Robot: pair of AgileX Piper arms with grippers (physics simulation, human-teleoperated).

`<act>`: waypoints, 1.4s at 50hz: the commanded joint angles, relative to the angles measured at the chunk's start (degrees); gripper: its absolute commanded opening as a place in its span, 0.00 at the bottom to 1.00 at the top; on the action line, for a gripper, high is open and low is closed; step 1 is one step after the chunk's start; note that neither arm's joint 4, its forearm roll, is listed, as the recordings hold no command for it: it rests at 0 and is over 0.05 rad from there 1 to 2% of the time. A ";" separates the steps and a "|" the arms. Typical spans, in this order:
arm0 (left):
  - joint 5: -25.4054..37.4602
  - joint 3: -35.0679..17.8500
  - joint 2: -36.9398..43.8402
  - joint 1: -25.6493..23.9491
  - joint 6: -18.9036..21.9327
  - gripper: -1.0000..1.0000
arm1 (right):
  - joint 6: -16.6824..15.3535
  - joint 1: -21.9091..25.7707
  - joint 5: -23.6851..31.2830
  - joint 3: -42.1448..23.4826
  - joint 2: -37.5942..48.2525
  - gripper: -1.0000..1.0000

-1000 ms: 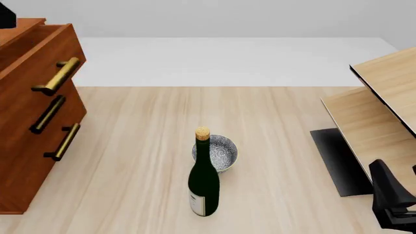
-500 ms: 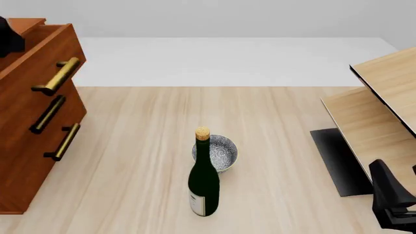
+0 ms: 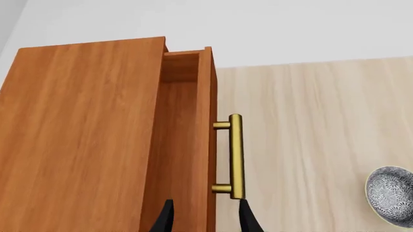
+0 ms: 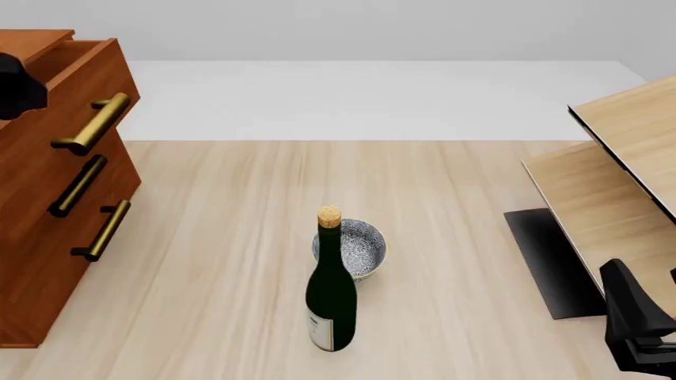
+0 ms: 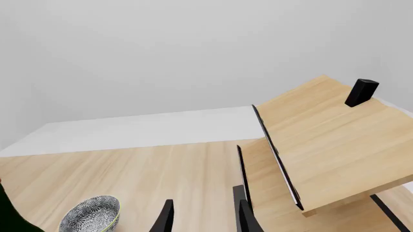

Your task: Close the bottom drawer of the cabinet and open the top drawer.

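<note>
The reddish-brown cabinet (image 4: 43,261) stands at the table's left. Its top drawer (image 4: 74,87) is pulled out past the two below, with its brass handle (image 4: 95,123) forward. The bottom drawer (image 4: 63,277) sits flush with the middle one. In the left wrist view the top drawer (image 3: 205,121) stands out from the cabinet top (image 3: 84,130). My left gripper (image 3: 205,221) is open, with its fingers either side of the drawer's front panel, just above it. Only a black part of it (image 4: 16,83) shows in the front view. My right gripper (image 5: 203,220) is open and empty at the near right (image 4: 632,313).
A dark green corked wine bottle (image 4: 331,293) stands in the middle near the front, with a patterned bowl (image 4: 351,247) right behind it. Pale plywood furniture (image 4: 623,182) with a black base fills the right side. A small black box (image 5: 361,92) sits on it.
The black part of my left arm has come lower and further into the front view beside the top drawer. The drawers, the bottle and my right arm have not moved.
</note>
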 commanded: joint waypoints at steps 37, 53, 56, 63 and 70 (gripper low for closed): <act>-5.29 10.12 -0.39 -0.92 -3.44 1.00 | 0.25 -0.20 0.01 0.01 0.00 1.00; -5.47 10.68 -0.13 -3.23 -4.92 1.00 | 0.30 -0.42 -0.07 0.01 0.00 1.00; -5.04 10.02 -0.13 -4.14 -5.21 1.00 | 0.34 -0.44 -0.10 0.01 0.00 1.00; -4.39 8.42 0.64 -7.09 -6.84 1.00 | 0.35 -0.61 -0.14 0.01 0.00 1.00; -4.37 7.87 0.92 -8.63 -7.33 1.00 | 0.48 -0.68 -0.24 0.01 0.00 1.00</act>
